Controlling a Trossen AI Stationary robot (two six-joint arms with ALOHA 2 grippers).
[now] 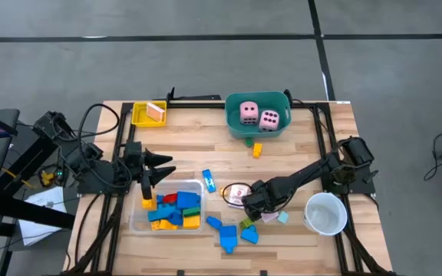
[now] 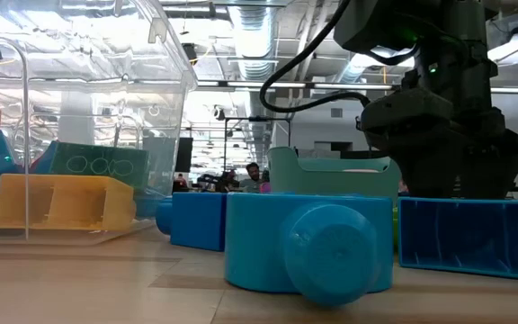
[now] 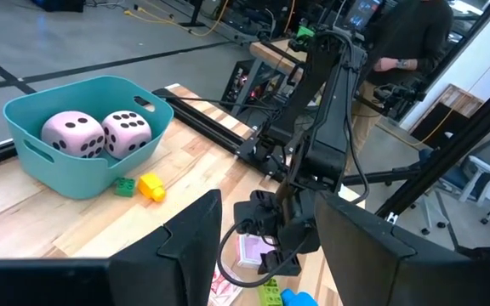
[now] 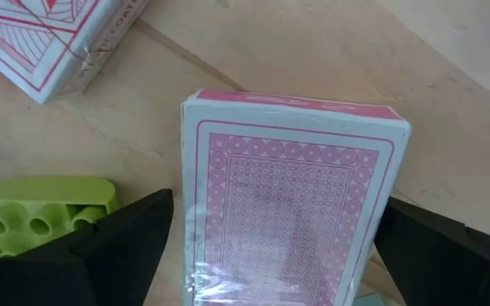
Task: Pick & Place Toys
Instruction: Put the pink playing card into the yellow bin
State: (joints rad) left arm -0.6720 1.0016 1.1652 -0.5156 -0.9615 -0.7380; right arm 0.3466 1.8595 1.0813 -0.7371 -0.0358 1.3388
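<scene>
At the left of the bench [image 1: 190, 165] we see the left claw [image 1: 158, 170], fingers partly apart and holding nothing, poised above the clear tray [image 1: 135, 222] of blocks [image 1: 176, 211]. Further right, loose blue blocks [image 1: 229, 234] lie near the front edge. The right claw [image 1: 257, 205] stands wide, its fingers [image 4: 117, 242] flanking a pink-backed card pack [image 4: 289, 212] that lies on the wood beside a green block [image 4: 37, 214]; whether they touch it we cannot tell. The teal tub [image 1: 240, 130] at the rear holds two pink dice [image 1: 258, 115].
</scene>
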